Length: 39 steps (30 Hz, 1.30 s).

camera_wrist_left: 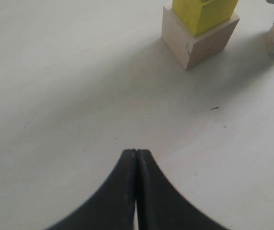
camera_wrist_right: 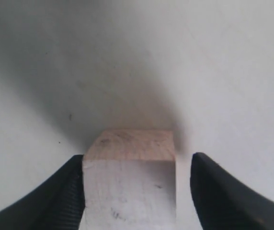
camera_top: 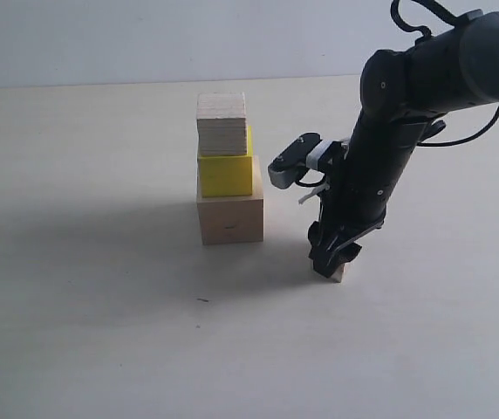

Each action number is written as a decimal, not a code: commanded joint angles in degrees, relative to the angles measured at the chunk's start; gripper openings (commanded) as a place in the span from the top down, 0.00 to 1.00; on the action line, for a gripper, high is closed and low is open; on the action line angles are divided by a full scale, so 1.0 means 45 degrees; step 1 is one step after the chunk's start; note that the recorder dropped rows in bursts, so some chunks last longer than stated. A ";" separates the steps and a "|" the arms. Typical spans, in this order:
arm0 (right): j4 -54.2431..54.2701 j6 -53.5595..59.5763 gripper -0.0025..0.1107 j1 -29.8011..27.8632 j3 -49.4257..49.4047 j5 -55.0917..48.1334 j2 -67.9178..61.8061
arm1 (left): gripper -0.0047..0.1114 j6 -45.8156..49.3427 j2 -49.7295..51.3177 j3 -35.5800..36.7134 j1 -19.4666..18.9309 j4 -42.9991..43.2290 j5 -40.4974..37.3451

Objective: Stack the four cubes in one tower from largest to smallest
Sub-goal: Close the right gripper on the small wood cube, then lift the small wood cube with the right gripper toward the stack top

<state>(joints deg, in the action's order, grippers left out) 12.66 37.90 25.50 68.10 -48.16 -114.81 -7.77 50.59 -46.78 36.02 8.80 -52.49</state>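
R hand (camera_wrist_right: 137,159) spread astride smallest cube (camera_top: 338,273), bare pale wood, on smooth counter (camera_top: 101,332) beside 3-block tower (camera_top: 226,170): wood base, yellow mid, ply-grain top. L hand (camera_wrist_left: 136,154) pressed together.

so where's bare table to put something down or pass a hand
Wide bare table left of the stack and in front of it. Crowded: the narrow gap between the stack and the right tool, open around the small cube.

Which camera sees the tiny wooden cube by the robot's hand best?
The right wrist view: the smallest wood cube sits large between the fingers of the open right hand. The exterior view shows only a sliver under the hand; the left wrist view, a pale bit at its edge.
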 commanded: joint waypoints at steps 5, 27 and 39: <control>0.0058 0.0119 0.48 -0.0034 0.0076 0.0243 0.0025 | 0.96 0.0040 0.0014 0.0025 -0.0022 -0.0017 0.0160; -0.1356 0.0014 0.98 -0.0618 0.0076 0.0597 0.2454 | 0.96 0.0062 0.0014 0.0025 -0.0022 -0.0017 0.0160; 1.1006 1.1289 0.98 -0.4662 0.0076 0.0519 0.3800 | 0.96 0.0062 0.0014 0.0025 -0.0022 -0.0040 0.0113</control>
<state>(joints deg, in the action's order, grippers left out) 44.23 72.31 7.91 68.10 -40.90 -97.31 -7.54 50.59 -46.78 36.02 8.80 -52.49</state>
